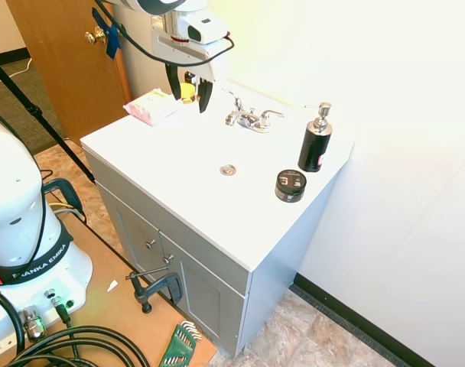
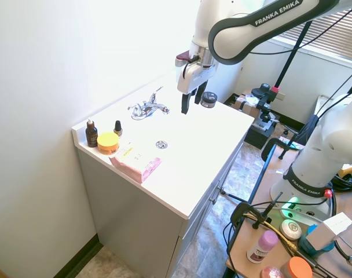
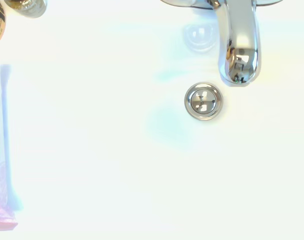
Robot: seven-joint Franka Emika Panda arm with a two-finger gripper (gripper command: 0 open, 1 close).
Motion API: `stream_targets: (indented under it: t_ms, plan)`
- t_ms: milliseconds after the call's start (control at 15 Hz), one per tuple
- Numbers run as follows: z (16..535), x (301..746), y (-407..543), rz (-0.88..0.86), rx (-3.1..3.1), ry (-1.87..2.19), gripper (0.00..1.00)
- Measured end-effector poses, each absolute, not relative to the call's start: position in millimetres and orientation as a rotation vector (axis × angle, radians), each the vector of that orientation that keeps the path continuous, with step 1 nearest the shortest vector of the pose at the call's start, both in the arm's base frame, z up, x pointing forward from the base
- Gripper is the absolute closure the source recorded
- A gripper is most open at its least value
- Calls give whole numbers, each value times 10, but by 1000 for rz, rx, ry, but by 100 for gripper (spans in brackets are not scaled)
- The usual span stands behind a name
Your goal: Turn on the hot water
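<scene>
Chrome faucet (image 1: 250, 118), white countertop (image 1: 179, 164), black pump bottle (image 1: 314, 145), pink box (image 1: 151, 106).

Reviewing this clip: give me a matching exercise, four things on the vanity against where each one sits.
Things:
1. faucet
2. pump bottle
3. round black tin
4. pink packet

Places:
A. on the counter, in front of the pump bottle
B. behind the drain, at the back of the basin
C. counter end by the wooden door
D. upright on the counter end by the white side wall

Pairs: 1-B, 2-D, 3-A, 4-C
</scene>
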State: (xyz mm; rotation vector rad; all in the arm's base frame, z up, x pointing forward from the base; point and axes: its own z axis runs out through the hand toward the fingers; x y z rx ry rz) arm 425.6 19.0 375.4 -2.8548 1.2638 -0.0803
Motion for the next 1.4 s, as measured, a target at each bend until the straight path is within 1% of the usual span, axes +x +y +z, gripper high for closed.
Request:
stream_targets:
  t_ms: [133,267,467,733,1067,1267,1400]
  plan:
    - [3748,4258,190,-83,-2858,1264,0]
    - [3729,4296,233,-137,-2894,1278,0]
    - [3676,4547,469,-353,-2906,1392,0]
    - [3620,4924,620,-539,-2768,1583,0]
    - [3446,5205,816,-788,-2630,1674,0]
    - [3365,5368,864,-889,-2594,1690,0]
    - [3276,5482,902,-926,-2588,1693,0]
